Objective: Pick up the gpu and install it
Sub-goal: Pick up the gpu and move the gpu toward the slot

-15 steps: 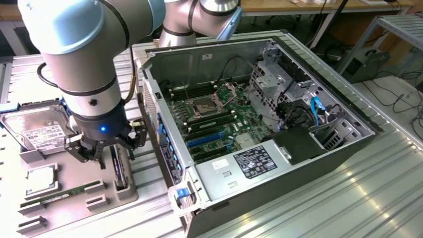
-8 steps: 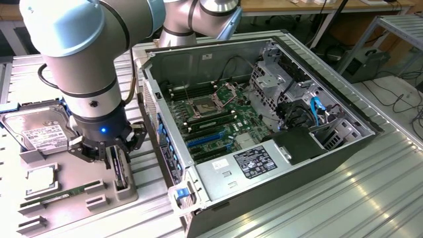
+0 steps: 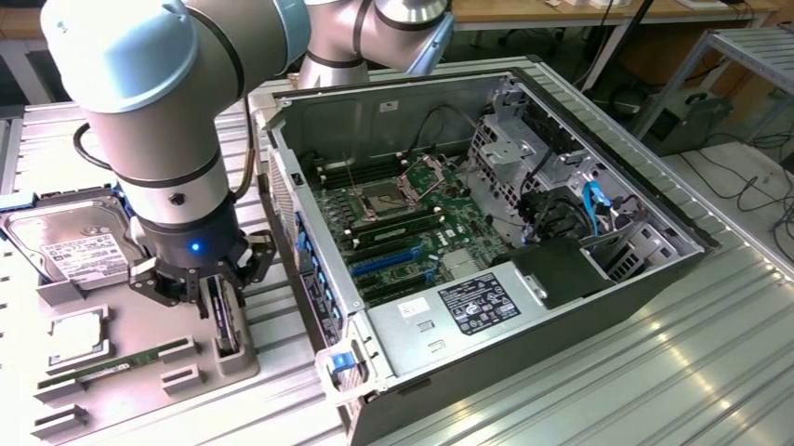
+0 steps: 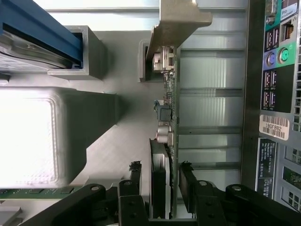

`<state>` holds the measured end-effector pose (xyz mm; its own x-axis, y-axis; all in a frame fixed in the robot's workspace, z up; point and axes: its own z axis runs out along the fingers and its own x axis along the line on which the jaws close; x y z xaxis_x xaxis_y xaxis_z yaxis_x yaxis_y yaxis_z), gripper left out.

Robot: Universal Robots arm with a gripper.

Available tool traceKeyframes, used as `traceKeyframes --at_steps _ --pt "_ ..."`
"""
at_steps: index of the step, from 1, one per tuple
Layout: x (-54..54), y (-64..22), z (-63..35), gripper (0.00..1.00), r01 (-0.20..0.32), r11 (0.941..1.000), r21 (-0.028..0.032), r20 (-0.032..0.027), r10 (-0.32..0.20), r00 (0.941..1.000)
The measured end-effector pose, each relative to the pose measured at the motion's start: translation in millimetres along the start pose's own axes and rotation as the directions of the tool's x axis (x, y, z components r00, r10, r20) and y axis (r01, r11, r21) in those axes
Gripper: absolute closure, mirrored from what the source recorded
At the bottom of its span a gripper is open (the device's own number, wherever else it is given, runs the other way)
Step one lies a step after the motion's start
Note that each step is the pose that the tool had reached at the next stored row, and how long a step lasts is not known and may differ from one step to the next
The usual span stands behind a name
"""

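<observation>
— Pincer [image 3: 211,295] state and position, please.

— We find it lowered over the tray [image 3: 137,395], astride the gpu [image 3: 226,325]. The card stands on edge in a tray slot, directly beneath the pincer and between its fingers [image 4: 187,176].

— Clamped?

— We record it as standing apart. In the wrist view a narrow gap shows between each finger and the gpu [image 4: 164,134], and we see neither pad touching it.

— Bracket?

— The silver bracket [image 4: 181,19] sits at the end of the card farthest from the pincer, beyond the fingertips.

— Surroundings?

— Toward the exterior view's left of the pincer, the drive [image 3: 72,243] rests near it in the same tray. A RAM stick [image 3: 114,364] lies in the tray too, apart from the pincer. The case [image 3: 583,344] stands just beside the pincer, on the exterior view's right, with its side off and its board exposed. We note the gpu is in the tray, not in the case.
</observation>
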<state>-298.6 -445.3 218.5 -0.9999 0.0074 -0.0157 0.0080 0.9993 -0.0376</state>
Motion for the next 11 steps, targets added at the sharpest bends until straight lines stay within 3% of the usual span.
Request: traceKeyframes --at_steps 5,6,11 --pt "0.0 0.3 1.4 0.56 0.000 1.0000 0.0000 0.0001 0.000 1.0000" --pt "0.0 0.5 1.6 0.64 0.000 1.0000 0.0000 0.0001 0.000 1.0000" --pt "0.1 1.6 2.1 0.64 0.000 1.0000 0.0001 0.0001 0.000 1.0000"
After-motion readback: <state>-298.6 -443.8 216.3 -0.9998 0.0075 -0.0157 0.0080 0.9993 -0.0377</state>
